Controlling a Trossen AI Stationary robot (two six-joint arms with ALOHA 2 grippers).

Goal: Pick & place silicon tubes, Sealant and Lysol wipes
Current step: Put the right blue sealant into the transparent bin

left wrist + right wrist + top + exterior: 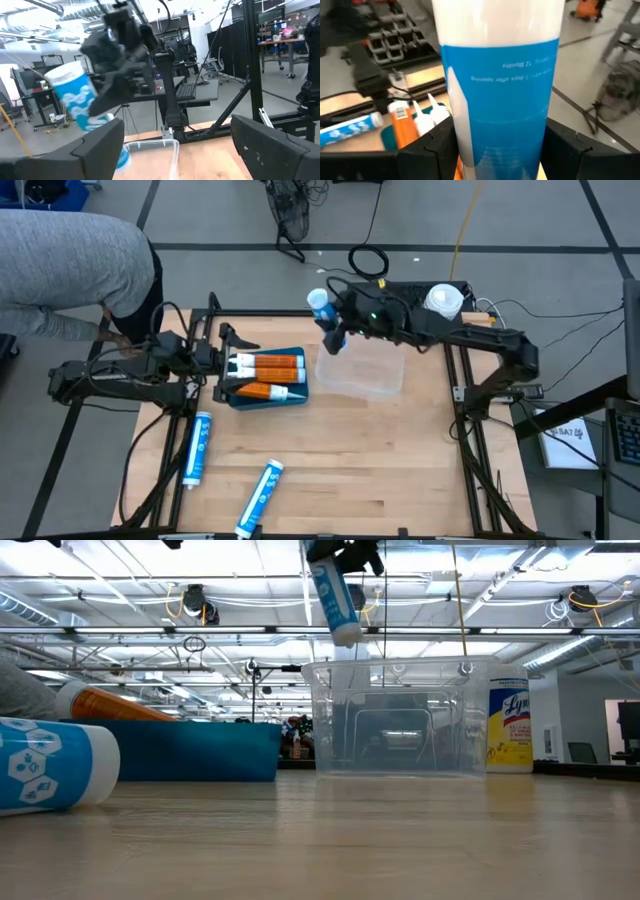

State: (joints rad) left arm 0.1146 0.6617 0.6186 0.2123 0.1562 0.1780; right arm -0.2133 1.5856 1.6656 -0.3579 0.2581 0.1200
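Right now the right end effector (333, 330) is clamped around a slim blue tube (322, 307), holding it high over the clear plastic bin (361, 370), near the bin's 10 o'clock corner in the high view. The tube is smooth, glossy and round, so it could slide or twist between the flat fingers; let go while it hangs tilted this far up, it may strike the thin rim, bounce out or tip the light bin. The left end effector (222, 365) waits with its fingers spread and holding nothing, at the 9 o'clock edge of the blue tray (262, 399), where three orange tubes (270, 367) with white nozzles lie side by side. Two more blue tubes (197, 447) lie flat on the pale wooden worktop (380, 460) toward 7 o'clock and could roll if nudged. The Lysol wipes (443, 301), a yellow canister with a white domed top, stand upright at 1 o'clock from the bin, close enough to the right arm to be knocked over.
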